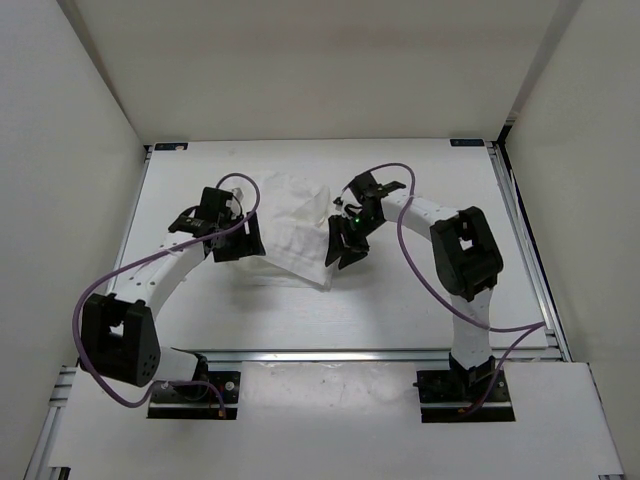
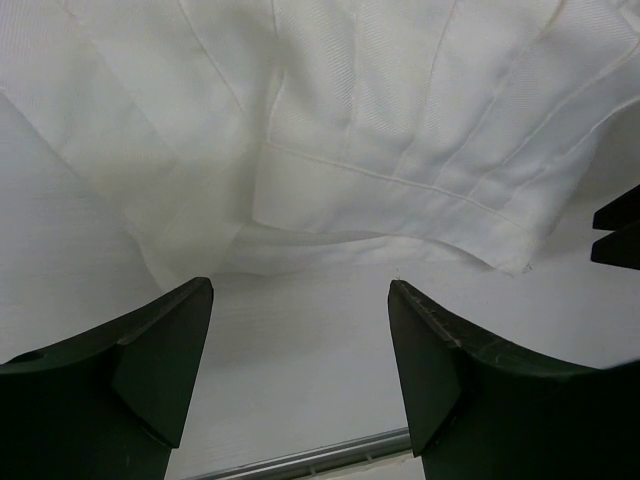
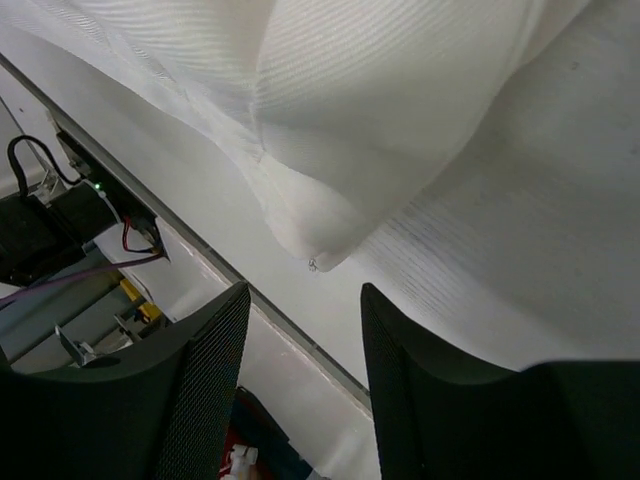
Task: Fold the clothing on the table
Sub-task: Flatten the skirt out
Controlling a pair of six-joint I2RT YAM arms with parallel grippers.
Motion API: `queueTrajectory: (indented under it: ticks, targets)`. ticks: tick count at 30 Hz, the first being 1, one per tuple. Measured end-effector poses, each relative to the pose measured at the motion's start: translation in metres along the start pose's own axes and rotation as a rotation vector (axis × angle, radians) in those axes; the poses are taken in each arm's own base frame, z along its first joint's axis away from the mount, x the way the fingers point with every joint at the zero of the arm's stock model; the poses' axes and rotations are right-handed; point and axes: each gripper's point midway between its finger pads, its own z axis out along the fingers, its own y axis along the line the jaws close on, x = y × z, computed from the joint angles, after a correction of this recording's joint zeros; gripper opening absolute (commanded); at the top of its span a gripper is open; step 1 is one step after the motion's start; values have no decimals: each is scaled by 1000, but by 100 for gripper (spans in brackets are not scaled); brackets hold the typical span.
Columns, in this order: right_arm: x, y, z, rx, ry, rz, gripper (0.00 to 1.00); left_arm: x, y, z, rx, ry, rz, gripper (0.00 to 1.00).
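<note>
Left gripper point(image 2: 300, 300) sits wide open and empty at the clothing point(image 2: 400, 130) hem. Right gripper point(image 3: 305, 305) is parted too, empty by a corner. Guessing they're lining up a fold.

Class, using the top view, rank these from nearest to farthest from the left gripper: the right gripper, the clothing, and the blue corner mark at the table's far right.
From the left gripper:
1. The clothing, right beside it, to its right.
2. The right gripper, on the clothing's other side.
3. The blue corner mark, at the far right corner.
</note>
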Motion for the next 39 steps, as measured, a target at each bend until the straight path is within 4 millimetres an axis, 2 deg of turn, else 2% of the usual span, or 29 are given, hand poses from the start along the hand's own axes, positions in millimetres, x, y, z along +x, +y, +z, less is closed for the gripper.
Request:
queueTrajectory:
  ticks: [4, 10, 17, 18, 19, 20, 21, 22, 25, 28, 29, 30, 31, 36, 39]
  targets:
    - [6, 1, 13, 15, 21, 45, 53, -1, 2, -3, -1, -10, -9, 82]
    - [9, -10, 25, 19, 7, 164, 50, -2, 5, -5, -2, -13, -15, 81]
    - [-1, -10, 39, 0, -30, 209, 45, 7, 12, -3, -16, 12, -10, 82]
    - [-1, -8, 40, -1, -31, 208, 42, 8, 12, -2, -17, 15, -10, 81]
    - [-1, -7, 42, -4, -30, 208, 33, 10, 13, -2, -18, 18, -10, 82]
    - [-1, -5, 43, -5, -31, 206, 13, 11, 14, -2, -19, 22, -11, 82]
    - [0, -4, 45, -6, -28, 209, 3, 13, 14, -2, -20, 27, -11, 82]
    - [0, -4, 46, -7, -24, 213, 1, 14, 15, -1, -21, 30, -11, 82]
    - [5, -6, 48, 7, -7, 216, 0, 19, 16, 0, -23, 40, -11, 82]
    - [7, -19, 44, 59, -15, 230, 0, 20, 15, 0, -19, 44, -11, 82]
    - [9, -25, 39, 73, -25, 235, 5, 21, 15, 1, -18, 41, -11, 82]
    - [14, -33, 32, 84, -32, 253, 19, 22, 16, 1, -17, 40, -11, 82]
    - [20, -42, 23, 93, -36, 282, 24, 24, 16, 0, -18, 42, -12, 82]
    - [44, -92, -17, 201, -77, 401, 34, 35, 18, 2, -13, 60, -20, 82]
    - [51, -93, -27, 269, -88, 376, 36, 38, 18, 3, -9, 70, -27, 82]
